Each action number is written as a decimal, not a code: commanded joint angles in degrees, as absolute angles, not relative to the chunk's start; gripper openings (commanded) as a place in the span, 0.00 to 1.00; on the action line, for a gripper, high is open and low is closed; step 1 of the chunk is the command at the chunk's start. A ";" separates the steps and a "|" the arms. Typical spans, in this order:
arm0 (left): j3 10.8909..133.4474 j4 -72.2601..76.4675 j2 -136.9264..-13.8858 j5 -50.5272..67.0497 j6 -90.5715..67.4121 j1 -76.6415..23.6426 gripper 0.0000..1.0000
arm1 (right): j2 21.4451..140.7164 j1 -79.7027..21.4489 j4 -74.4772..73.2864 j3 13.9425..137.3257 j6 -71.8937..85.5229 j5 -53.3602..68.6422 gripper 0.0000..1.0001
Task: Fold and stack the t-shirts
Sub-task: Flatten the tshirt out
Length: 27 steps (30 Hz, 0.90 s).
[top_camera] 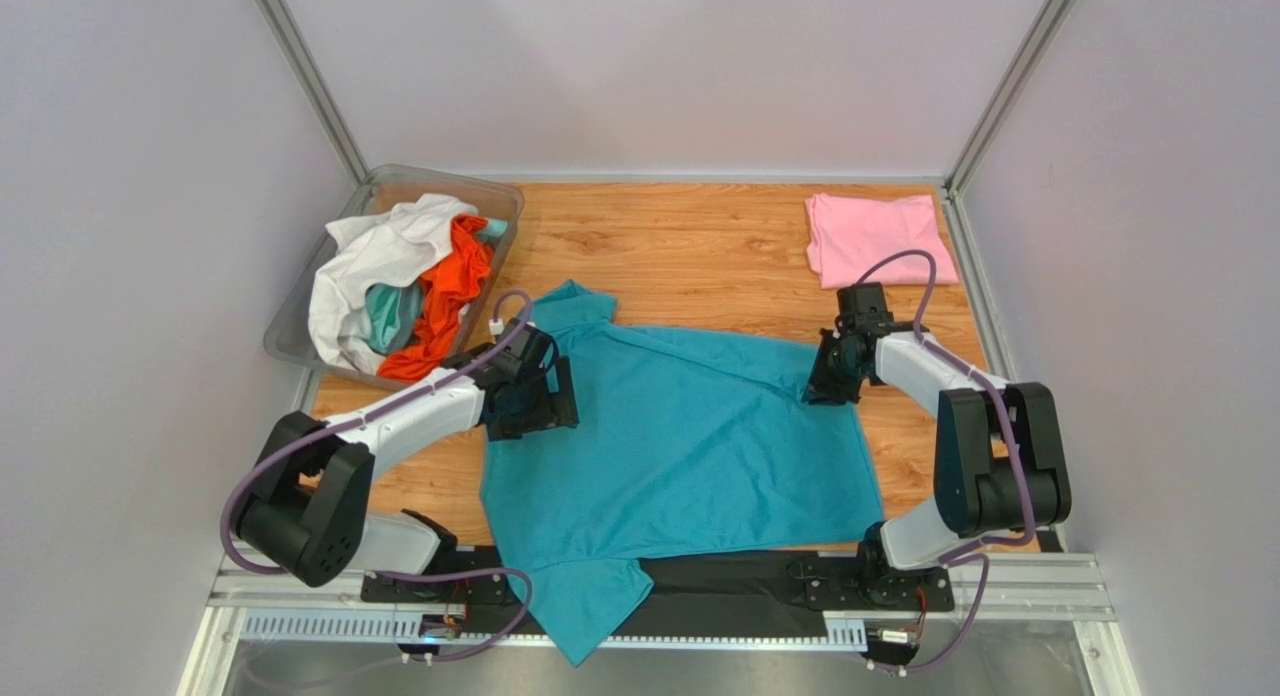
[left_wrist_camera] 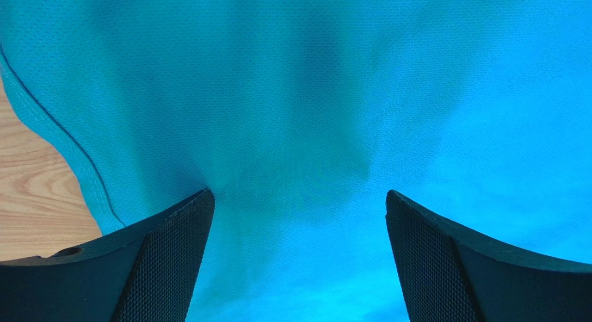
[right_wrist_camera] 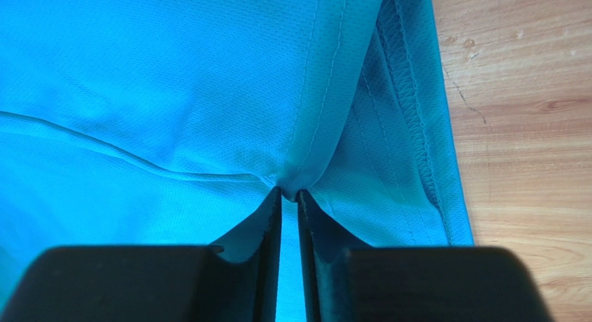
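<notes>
Teal t-shirt spread over the middle of the tabletop, a sleeve past its near edge. Right end effector clamped on a shallow pinch beside the seam; left end effector wide apart over cloth. Risk: pinch slipping under pull, or skewed drag with one side ungripped. Pinch visible from right wrist only; folded pink t-shirt, far-right tabletop corner, from above only.
</notes>
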<state>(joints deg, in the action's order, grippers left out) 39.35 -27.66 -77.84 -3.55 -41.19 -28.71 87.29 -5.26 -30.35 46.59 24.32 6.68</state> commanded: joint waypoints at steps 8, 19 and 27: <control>38.50 -29.36 -76.38 -5.36 -40.96 -28.48 1.00 | 83.24 -5.10 -28.21 49.13 23.91 7.21 0.00; 38.67 -29.44 -75.76 -5.80 -40.25 -28.48 1.00 | 85.95 -4.83 -26.46 57.65 27.59 6.16 0.00; 38.58 -29.53 -75.24 -7.03 -39.02 -28.48 1.00 | 98.86 -3.34 -25.93 72.32 34.19 3.34 0.00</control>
